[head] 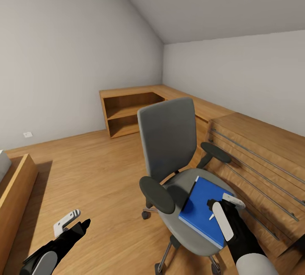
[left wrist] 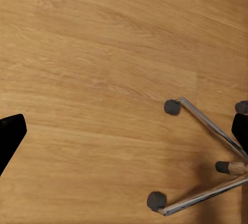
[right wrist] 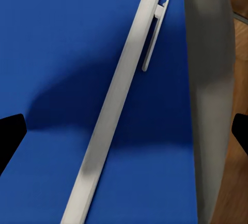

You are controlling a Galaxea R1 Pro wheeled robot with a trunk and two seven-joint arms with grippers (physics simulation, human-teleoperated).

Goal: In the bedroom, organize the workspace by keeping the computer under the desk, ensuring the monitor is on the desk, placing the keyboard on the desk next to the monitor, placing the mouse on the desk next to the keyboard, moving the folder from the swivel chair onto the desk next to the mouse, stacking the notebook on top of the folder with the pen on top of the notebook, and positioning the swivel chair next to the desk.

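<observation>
The swivel chair, grey with black armrests, stands on the wood floor in front of me. The blue folder lies on its seat. My right gripper hovers just over the folder, open. The white pen runs lengthwise between its spread fingers over the folder, and whether the pen rests on the folder I cannot tell. The pen's tip shows by the gripper. My left gripper hangs open and empty over bare floor, near the chair's chrome base. Desk, computer, monitor, keyboard, mouse and notebook are out of view.
A low light-wood shelf unit runs along the far walls. It meets a wooden drawer front with metal rails right beside the chair. A wooden bed frame is at the left. Open floor lies between bed and chair.
</observation>
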